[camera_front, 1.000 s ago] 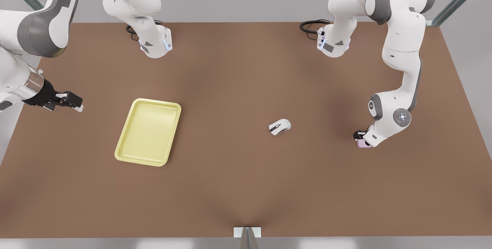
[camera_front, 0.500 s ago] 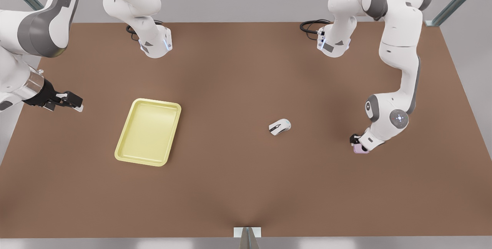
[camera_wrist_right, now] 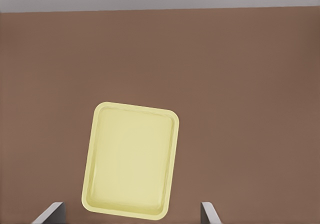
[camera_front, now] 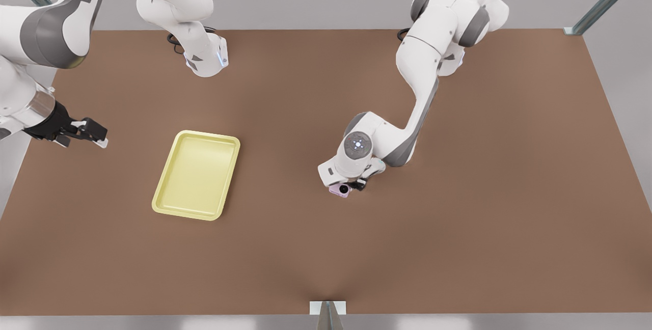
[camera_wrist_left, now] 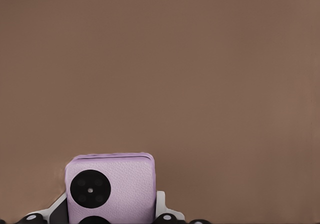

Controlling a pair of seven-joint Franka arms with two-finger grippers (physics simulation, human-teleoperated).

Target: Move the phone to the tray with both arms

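- Left gripper (camera_front: 351,187): I log it at frame centre of the front view, pinching the phone (camera_front: 338,190) above the brown table (camera_front: 458,248); in the left wrist view the phone (camera_wrist_left: 110,186) sits between its fingers.
- Right gripper (camera_front: 94,134): at the left edge, waiting, fingers (camera_wrist_right: 50,213) spread.
- Tray (camera_front: 197,174): yellow, left of centre, well apart from the phone.

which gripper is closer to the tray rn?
Right. The right gripper hangs open just off the tray, toward the front view's left. The left gripper holds the phone mid-table, farther from it.
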